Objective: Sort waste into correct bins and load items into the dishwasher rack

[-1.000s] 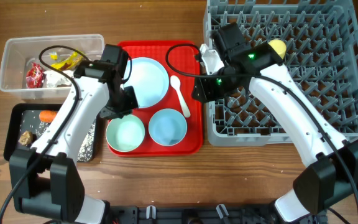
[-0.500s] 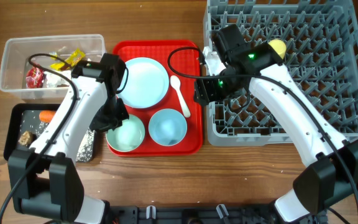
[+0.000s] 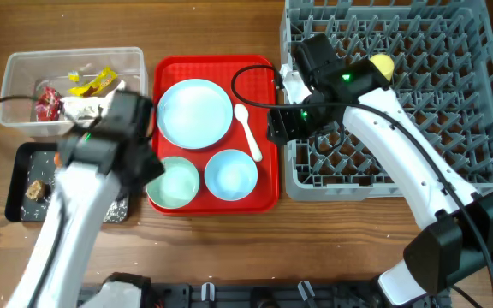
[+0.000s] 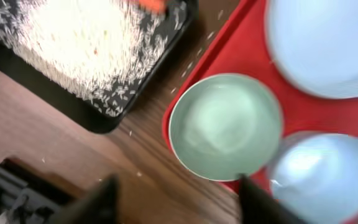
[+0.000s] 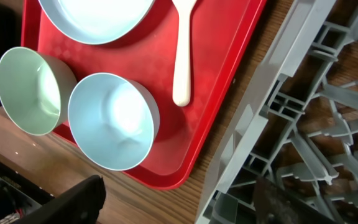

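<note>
Red serving tray (image 5: 222, 81) carried the light blue plate (image 5: 95, 15), pale green bowl (image 5: 30, 90), light blue bowl (image 5: 114, 127) and white spoon (image 5: 182, 56) | left wrist alone resolved white rice grains (image 4: 86, 43) across the black tray (image 4: 98, 118) | overhead alone showed the yellow cup (image 3: 383, 65) in the dishwasher rack (image 3: 469, 162) | left tool (image 4: 178, 183), right tool (image 5: 180, 186): jaws apart, empty.

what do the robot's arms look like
White tubular links with black joints. The right arm carries two small green lights and a looping black cable; the left arm, blurred, trails a thin black cable too. The jaws look dark.
</note>
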`<state>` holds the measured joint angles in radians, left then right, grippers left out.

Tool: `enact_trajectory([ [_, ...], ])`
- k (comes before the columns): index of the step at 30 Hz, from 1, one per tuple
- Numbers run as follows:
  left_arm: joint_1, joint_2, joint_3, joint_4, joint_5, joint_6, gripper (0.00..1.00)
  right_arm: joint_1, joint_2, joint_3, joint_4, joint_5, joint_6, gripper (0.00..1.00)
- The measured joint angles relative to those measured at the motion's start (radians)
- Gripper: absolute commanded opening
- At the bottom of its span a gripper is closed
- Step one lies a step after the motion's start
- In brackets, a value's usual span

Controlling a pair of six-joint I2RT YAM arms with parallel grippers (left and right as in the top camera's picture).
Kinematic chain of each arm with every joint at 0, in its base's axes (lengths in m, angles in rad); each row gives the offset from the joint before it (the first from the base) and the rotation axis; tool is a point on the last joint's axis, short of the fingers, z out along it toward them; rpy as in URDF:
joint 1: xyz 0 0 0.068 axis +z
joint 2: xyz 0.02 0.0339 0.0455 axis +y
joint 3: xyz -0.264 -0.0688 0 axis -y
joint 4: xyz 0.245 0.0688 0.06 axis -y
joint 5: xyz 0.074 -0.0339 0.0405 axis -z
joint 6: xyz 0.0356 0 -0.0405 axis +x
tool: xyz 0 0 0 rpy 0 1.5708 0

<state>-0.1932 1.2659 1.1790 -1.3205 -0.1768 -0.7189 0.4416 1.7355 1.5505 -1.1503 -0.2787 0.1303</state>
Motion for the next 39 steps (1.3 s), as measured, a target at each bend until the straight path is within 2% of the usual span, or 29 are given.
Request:
enact_trajectory([
  [2, 0.000, -0.119, 0.000, 0.001, -0.012, -0.006, 0.71, 0.000, 0.000, 0.000, -0.001, 0.000, 0.000, 0.80],
  [6, 0.000, -0.175, -0.071, 0.038, -0.018, -0.007, 0.70, 0.000, 0.000, 0.000, -0.002, 0.000, 0.000, 0.80],
  [11, 0.000, -0.151, -0.312, 0.186, -0.011, -0.029, 0.66, 0.000, 0.000, 0.000, 0.002, 0.000, -0.005, 0.79],
  [18, 0.000, -0.146, -0.380, 0.386, 0.034, -0.042, 0.54, 0.000, 0.000, 0.000, 0.002, 0.000, -0.027, 0.80],
  [25, 0.000, -0.047, -0.428, 0.486, 0.063, -0.054, 0.50, 0.000, 0.000, 0.000, 0.002, 0.000, -0.031, 0.80],
  [28, 0.000, -0.005, -0.428, 0.494, 0.062, -0.058, 0.39, 0.000, 0.000, 0.000, 0.003, 0.000, -0.031, 0.80],
  [34, 0.000, 0.098, -0.429, 0.511, 0.063, -0.065, 0.41, 0.000, 0.000, 0.000, 0.013, 0.000, -0.031, 0.79],
  [39, 0.000, 0.111, -0.429, 0.518, 0.063, -0.065, 0.42, 0.000, 0.000, 0.000, 0.013, 0.000, -0.031, 0.79],
])
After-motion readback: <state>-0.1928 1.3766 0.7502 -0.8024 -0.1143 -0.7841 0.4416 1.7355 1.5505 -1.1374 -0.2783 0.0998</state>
